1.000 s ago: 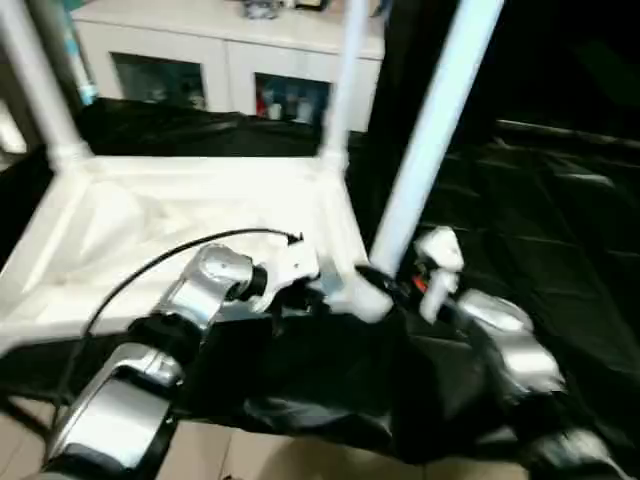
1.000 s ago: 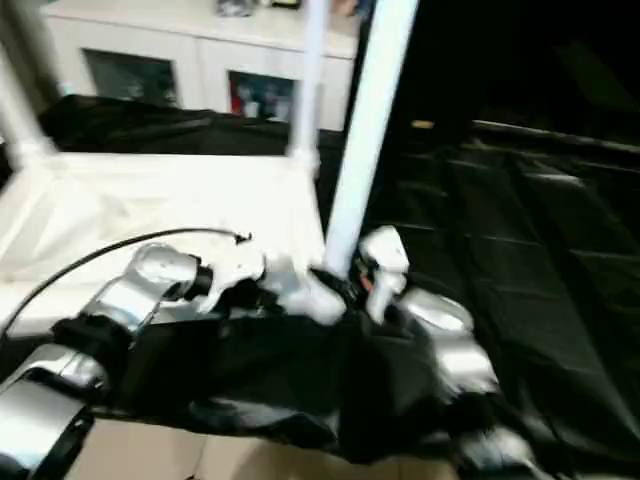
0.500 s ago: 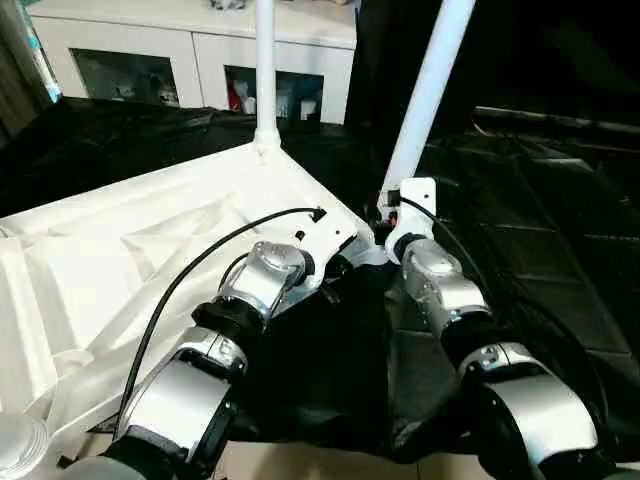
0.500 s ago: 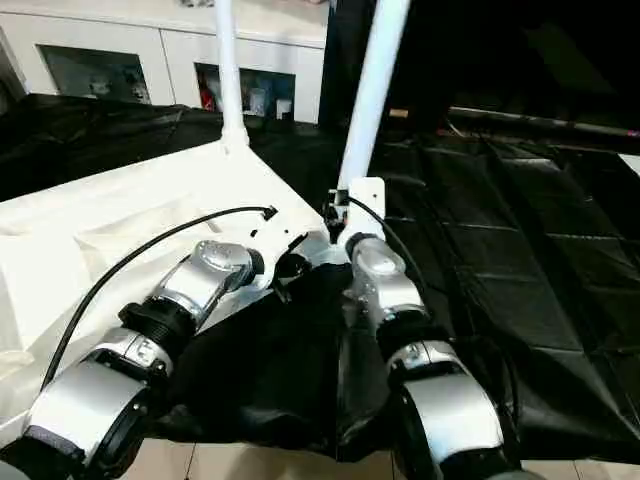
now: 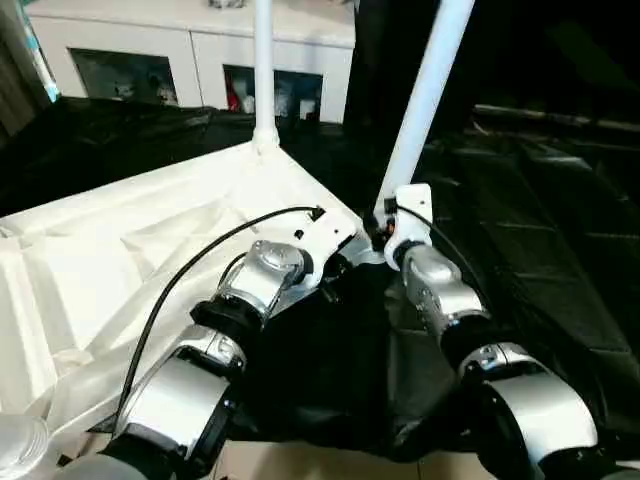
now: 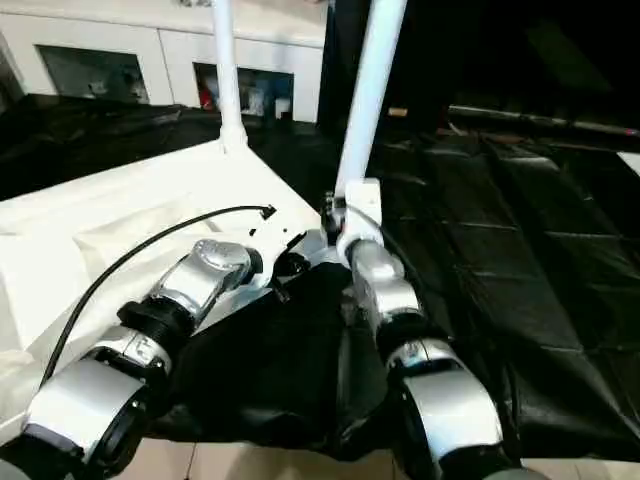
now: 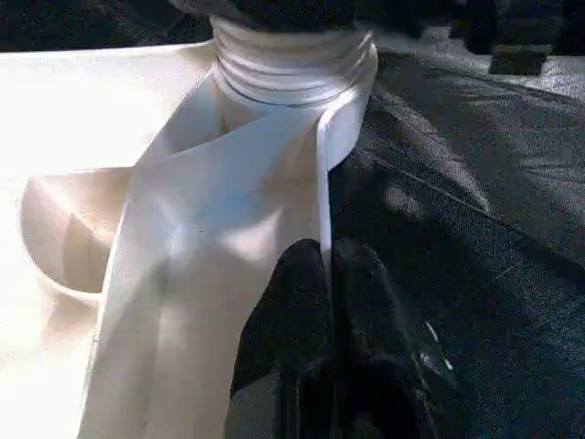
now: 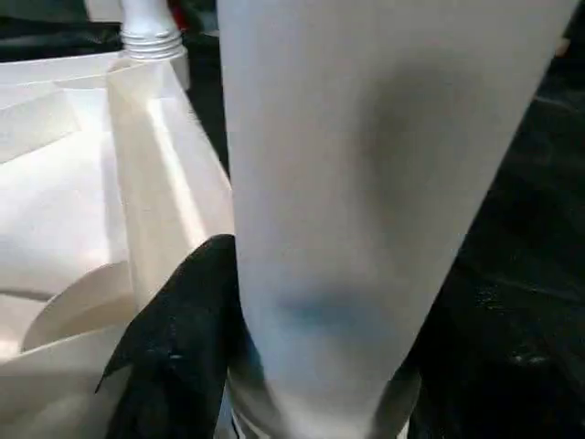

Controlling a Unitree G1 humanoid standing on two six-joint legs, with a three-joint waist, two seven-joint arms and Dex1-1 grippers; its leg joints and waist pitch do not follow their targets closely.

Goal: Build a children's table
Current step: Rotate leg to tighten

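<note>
Since half a second ago: right pincer [image 5: 385,232] crept up the leg [image 5: 425,95], straddling its base. Left pincer [image 7: 331,274] closed, pressing tabletop [image 5: 120,250] rim on black-draped desk [image 5: 540,200]. Advice: keep leg plumb over corner socket, seat firmly.

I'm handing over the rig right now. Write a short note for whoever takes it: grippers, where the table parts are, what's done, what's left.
Left gripper: shut, pinching the tabletop rim close to the near corner socket.
Right gripper: around the base of the near leg; one finger is beside it, firm grip not confirmed.
Tabletop lies underside up on the black sheet.
Done: far leg stands in its socket.
Left: check the near leg is fully seated, and the other corners.
</note>
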